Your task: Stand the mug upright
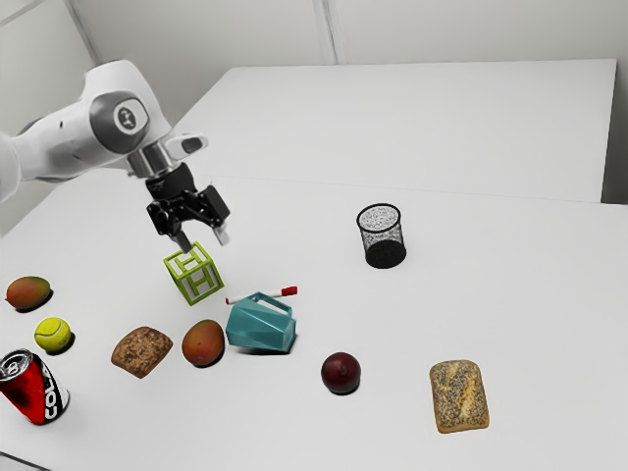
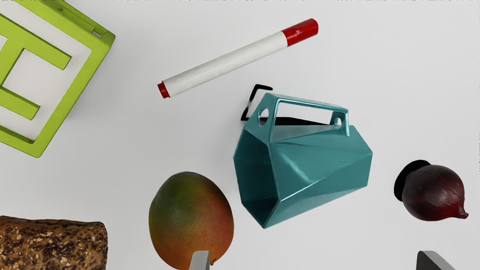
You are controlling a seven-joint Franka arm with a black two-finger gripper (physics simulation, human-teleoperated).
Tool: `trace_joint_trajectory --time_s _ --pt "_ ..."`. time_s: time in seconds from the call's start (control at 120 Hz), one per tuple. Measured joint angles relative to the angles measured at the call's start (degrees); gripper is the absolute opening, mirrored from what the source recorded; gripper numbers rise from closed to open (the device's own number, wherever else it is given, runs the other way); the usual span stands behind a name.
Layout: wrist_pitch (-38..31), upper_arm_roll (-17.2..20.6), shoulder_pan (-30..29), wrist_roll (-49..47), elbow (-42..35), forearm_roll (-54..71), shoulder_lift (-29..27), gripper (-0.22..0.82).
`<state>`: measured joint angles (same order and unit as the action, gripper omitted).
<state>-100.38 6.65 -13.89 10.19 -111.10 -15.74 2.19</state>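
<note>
The teal faceted mug [image 1: 262, 325] lies on its side on the table, its handle toward the marker. In the wrist view the mug [image 2: 318, 161] shows its open mouth facing the mango side and its base toward the red onion. My gripper [image 1: 204, 241] hangs in the air above the green cube, up and to the exterior view's left of the mug. Wide apart, the two fingertips of the gripper [image 2: 313, 260] stand open with nothing held between them.
Close around the mug are a mango [image 1: 203, 343], a red-capped marker [image 1: 263, 295], a green cube [image 1: 194, 274] and a red onion [image 1: 340, 373]. Farther off stand a wire mesh cup [image 1: 382, 235], bread [image 1: 458, 396], a brown loaf [image 1: 142, 351], a tennis ball [image 1: 53, 335] and a can [image 1: 32, 387].
</note>
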Motion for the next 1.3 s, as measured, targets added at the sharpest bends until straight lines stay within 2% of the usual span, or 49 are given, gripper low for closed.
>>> trace_joint_trajectory --time_s 0.258,0.533,1.3 --pt "-7.48 -0.04 -1.60 10.21 -7.61 -7.40 -0.05 0.60" --pt "-12.10 -0.05 -2.72 20.29 -13.43 -14.58 0.82 0.60" --pt "-9.56 0.09 -3.22 32.89 -14.38 -27.10 7.57 0.60"
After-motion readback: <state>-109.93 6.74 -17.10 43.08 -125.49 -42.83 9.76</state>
